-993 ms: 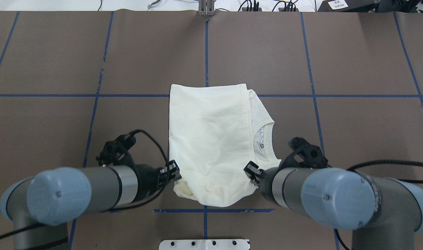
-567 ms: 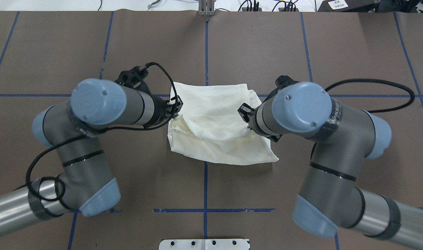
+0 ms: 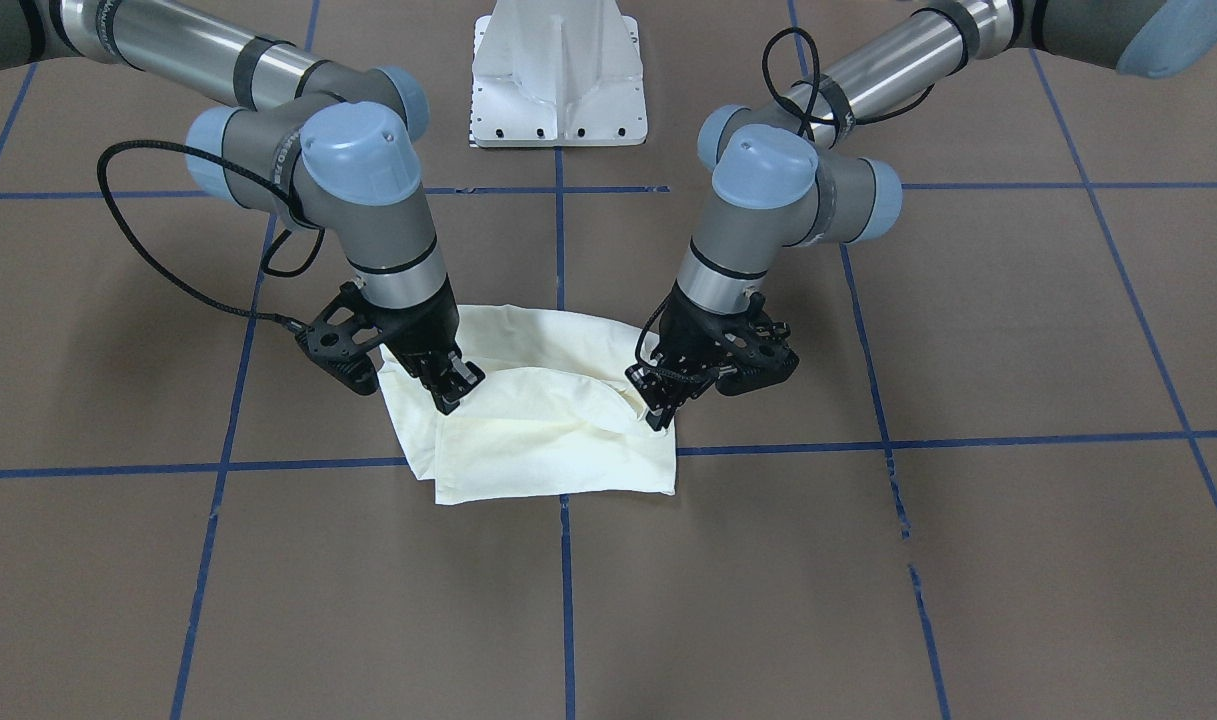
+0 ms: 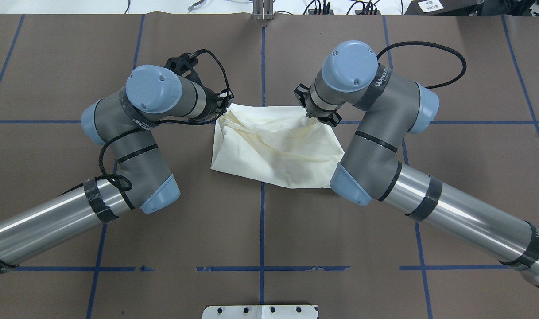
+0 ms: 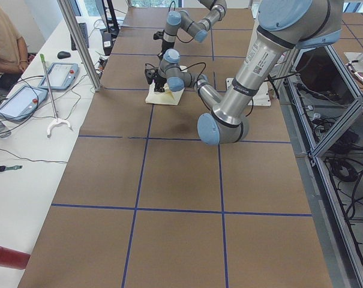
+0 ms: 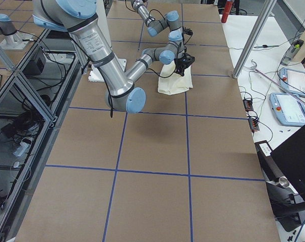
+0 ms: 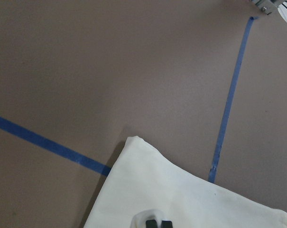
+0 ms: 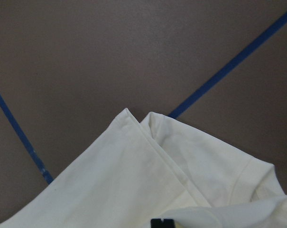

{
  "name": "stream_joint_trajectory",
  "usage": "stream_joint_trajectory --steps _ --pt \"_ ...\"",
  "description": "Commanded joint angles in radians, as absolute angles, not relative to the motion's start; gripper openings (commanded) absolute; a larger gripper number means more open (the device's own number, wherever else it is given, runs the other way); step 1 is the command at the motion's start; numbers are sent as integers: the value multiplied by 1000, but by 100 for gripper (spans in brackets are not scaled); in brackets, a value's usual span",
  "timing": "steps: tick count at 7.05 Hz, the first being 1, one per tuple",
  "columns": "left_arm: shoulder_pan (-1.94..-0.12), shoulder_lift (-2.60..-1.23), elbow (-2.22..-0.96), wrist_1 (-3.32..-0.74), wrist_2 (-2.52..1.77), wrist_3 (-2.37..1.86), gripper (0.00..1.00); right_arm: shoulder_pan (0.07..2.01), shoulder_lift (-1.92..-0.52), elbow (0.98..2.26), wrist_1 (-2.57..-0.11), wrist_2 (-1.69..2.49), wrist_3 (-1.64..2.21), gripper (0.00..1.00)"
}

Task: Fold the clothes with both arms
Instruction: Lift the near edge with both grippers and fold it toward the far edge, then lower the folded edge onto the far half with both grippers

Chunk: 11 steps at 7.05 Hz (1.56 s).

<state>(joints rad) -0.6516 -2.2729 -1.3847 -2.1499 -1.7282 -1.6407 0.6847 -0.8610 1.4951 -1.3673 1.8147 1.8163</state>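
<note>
The clothes are one cream-white shirt [image 4: 273, 146], plain side up, lying doubled over at the table's middle and also seen from across the table [image 3: 548, 440]. My left gripper [image 4: 225, 108] is shut on the shirt's folded-over edge at its far left corner, on the right in the front-facing view [image 3: 658, 405]. My right gripper [image 4: 309, 116] is shut on the same edge at the far right corner [image 3: 455, 390]. Both wrist views look down on cream cloth [image 7: 181, 199] [image 8: 134, 180] pinched at the bottom of the frame. The print is hidden.
Blue tape lines [image 4: 262, 57] divide the brown table into squares. The white pedestal base [image 3: 558, 70] stands at the robot's side. In the exterior left view a person [image 5: 4, 42] sits by a white side bench with tablets [image 5: 61, 75].
Both grippers have carried the shirt's near edge away from the robot to its far edge, folding it over. The collar opening that showed on the right is now covered.
</note>
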Motion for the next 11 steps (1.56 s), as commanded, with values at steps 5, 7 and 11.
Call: stream_joint_trajectory --steps 5,7,11 --pt "-724 -2162 -1301 -2517 -1850 -1392 44 736 -799 1298 -1236 1850 1746 0" --pt "-721 -2141 -1302 -2577 -1896 -1384 0 736 -799 1299 -1236 1850 1747 0" --pt "-635 -2151 -1301 -2580 -1914 -1393 0 750 -798 1299 -1235 1867 1747 0"
